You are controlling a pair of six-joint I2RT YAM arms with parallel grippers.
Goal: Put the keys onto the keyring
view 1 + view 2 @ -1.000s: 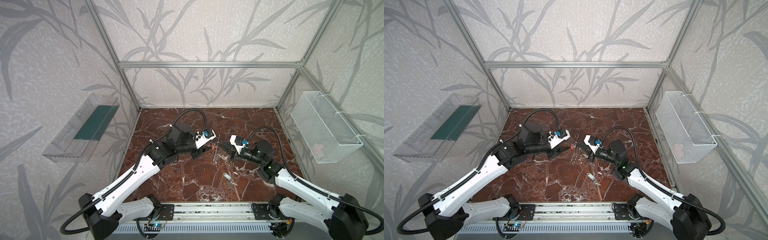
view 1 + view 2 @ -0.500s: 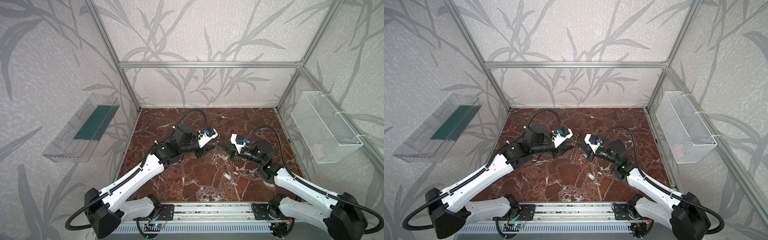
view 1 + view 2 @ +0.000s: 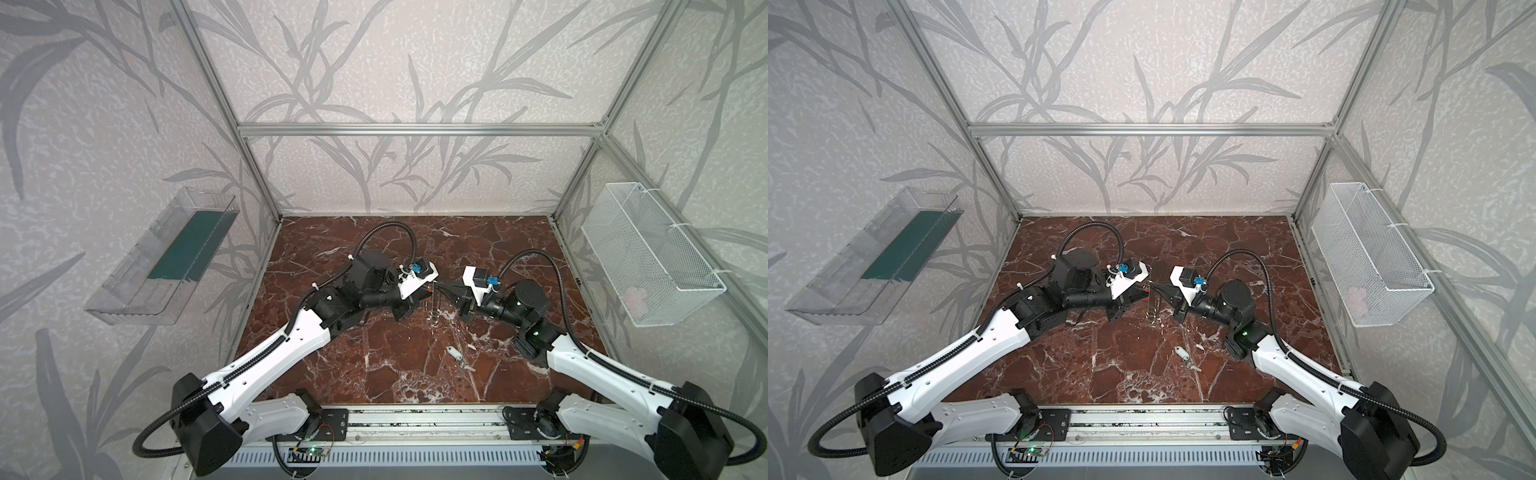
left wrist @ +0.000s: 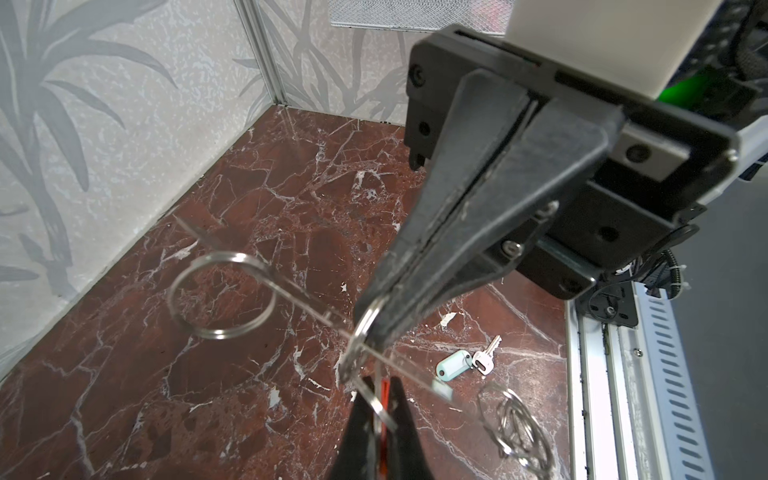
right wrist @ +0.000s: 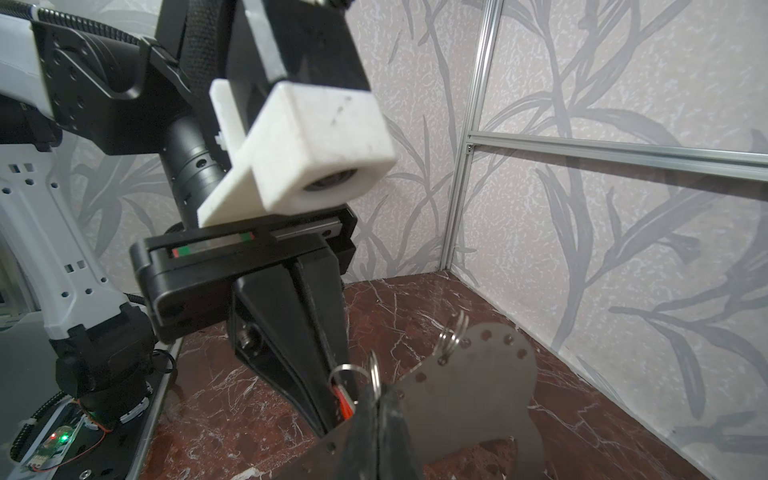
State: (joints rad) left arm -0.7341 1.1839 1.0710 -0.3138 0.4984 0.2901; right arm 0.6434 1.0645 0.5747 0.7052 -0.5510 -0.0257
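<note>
**A:** Nose to nose above the desk (image 3: 374, 374)! The left tool (image 4: 384, 415) is clamped tight on the red key (image 5: 343, 401), its tag a sliver between the jaws.

**B:** The right tool (image 5: 377, 411) is pinched shut on a split ring (image 5: 372, 370) of the keyring (image 5: 478, 395), held aloft. The key sits just beside that ring, on the left arm's side.

**A:** The right wrist view shows the plate's broad face. The left wrist view has it edge-on, and catches the white key (image 4: 455, 370) lying on the desk.

We reach both arms inward, our left gripper (image 3: 424, 295) and right gripper (image 3: 441, 287) meeting almost tip to tip, both with jaws closed.
</note>
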